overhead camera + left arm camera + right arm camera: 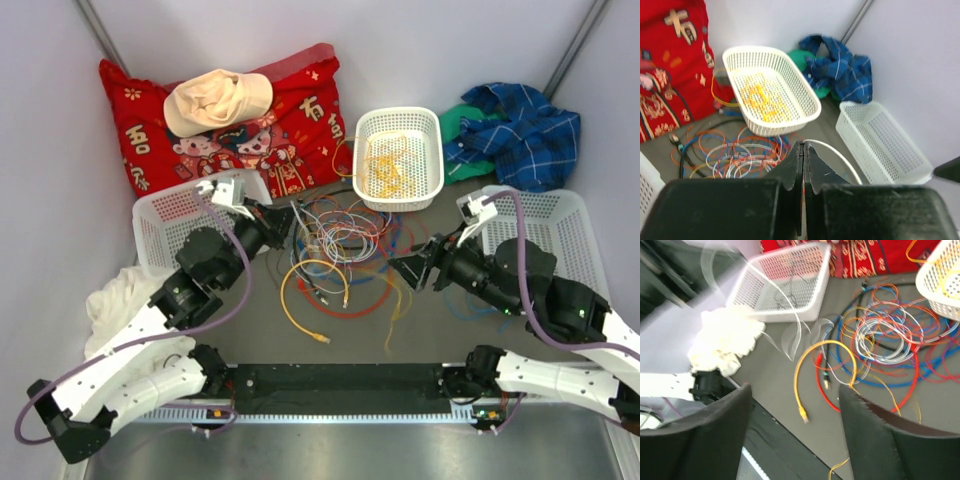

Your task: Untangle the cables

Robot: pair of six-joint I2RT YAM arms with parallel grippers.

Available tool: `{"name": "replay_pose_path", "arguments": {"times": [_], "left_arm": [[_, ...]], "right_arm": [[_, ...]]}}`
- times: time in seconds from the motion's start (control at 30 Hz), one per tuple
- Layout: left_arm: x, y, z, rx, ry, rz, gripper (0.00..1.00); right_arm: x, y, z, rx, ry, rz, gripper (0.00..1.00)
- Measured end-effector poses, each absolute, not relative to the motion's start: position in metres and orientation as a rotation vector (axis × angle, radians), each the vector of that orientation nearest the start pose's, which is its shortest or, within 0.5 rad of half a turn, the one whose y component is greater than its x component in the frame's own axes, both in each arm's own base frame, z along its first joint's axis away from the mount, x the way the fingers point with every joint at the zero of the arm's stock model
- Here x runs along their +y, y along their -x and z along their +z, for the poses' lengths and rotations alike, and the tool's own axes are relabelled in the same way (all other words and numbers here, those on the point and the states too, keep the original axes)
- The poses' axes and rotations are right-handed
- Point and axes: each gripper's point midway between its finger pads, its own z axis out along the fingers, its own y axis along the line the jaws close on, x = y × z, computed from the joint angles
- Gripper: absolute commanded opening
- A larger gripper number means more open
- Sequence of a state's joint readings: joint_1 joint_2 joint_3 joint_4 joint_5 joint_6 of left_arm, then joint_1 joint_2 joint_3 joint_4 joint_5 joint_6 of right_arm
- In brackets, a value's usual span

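Left gripper point(803, 145), nine o'clock of the cables point(340, 245), is pressed together, perhaps on a half-hidden white wire point(840, 155); right gripper point(795, 390), four o'clock, stands spread

Red cushion point(300, 115), beige cap point(215, 100) on it, blue plaid cloth point(525, 125), white rag point(115, 300)

A tangle of cables point(345, 245) in red, blue, white, orange and yellow is spread on the grey table point(420, 335) between the two arms. The left gripper point(287, 222) is set at the tangle's left edge, the right gripper point(400, 268) just beside its right edge. A yellow cable point(284, 298) is looped at the near side. Yellow wires are held in the middle basket point(395, 202). A cap point(215, 100) is laid on a red cushion point(300, 130).
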State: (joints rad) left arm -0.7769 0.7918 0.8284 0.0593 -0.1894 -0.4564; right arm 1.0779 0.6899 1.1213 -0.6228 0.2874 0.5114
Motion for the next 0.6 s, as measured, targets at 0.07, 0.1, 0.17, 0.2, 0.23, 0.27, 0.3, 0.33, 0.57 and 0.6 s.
{"name": "replay_pose_path", "arguments": {"times": [0.07,0.1,0.17,0.2,0.23,0.27,0.3,0.33,0.57,0.6], "left_arm": [[-0.216,-0.246,0.378,1.510,-0.081,-0.838,0.00],[-0.215,-0.246,0.388,1.502,-0.079,-0.834,0.00],[-0.216,-0.248,0.403,1.497,-0.081,-0.830,0.00],[-0.218,-0.250,0.408,1.496,-0.083,-0.831,0.00],[-0.220,-0.250,0.413,1.495,-0.087,-0.835,0.00],[-0.223,-0.252,0.413,1.503,-0.092,-0.836,0.00],[-0.226,-0.254,0.413,1.513,-0.098,-0.837,0.00],[-0.231,-0.256,0.410,1.528,-0.107,-0.840,0.00],[-0.258,-0.254,0.391,1.611,-0.195,-0.917,0.00],[-0.260,-0.251,0.392,1.613,-0.206,-0.935,0.00]], "right_arm": [[0.206,-0.146,0.344,1.843,0.308,0.870,0.75],[0.206,-0.146,0.338,1.857,0.313,0.861,0.75],[0.208,-0.146,0.327,1.881,0.324,0.844,0.75],[0.210,-0.146,0.324,1.890,0.332,0.842,0.75],[0.212,-0.147,0.323,1.892,0.337,0.844,0.75],[0.214,-0.147,0.322,1.893,0.343,0.847,0.75],[0.218,-0.147,0.323,1.890,0.353,0.857,0.75],[0.222,-0.148,0.323,1.887,0.361,0.862,0.75],[0.252,-0.161,0.326,1.837,0.447,0.850,0.75],[0.257,-0.165,0.326,1.831,0.462,0.839,0.75]]}}
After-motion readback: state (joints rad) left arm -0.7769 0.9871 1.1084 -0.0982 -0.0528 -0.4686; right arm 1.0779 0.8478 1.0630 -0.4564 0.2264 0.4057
